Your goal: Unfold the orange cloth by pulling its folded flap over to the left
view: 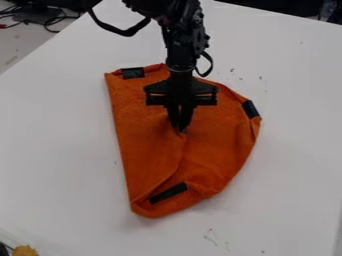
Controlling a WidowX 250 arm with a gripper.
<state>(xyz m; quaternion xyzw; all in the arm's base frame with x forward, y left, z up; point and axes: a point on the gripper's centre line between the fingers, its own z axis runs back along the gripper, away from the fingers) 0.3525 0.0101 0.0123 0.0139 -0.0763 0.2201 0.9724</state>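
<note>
The black gripper (181,128) points down over the middle of an orange cloth (148,145), its fingers together at the tips. A crease in the fabric runs down from the fingertips, and the gripper looks shut on a pinch of the cloth. The cloth lies partly folded, with a straight left edge and a rounded right side. Black patches mark it at the top left, at the right edge and near the bottom, where a flap is turned over. The wrist and gripper body hide part of its upper middle.
The white table (60,135) surrounds the cloth. Dark cables (47,21) lie beyond its edge at the top left. A yellowish object (25,250) shows at the bottom left corner, and small dark marks dot the tabletop.
</note>
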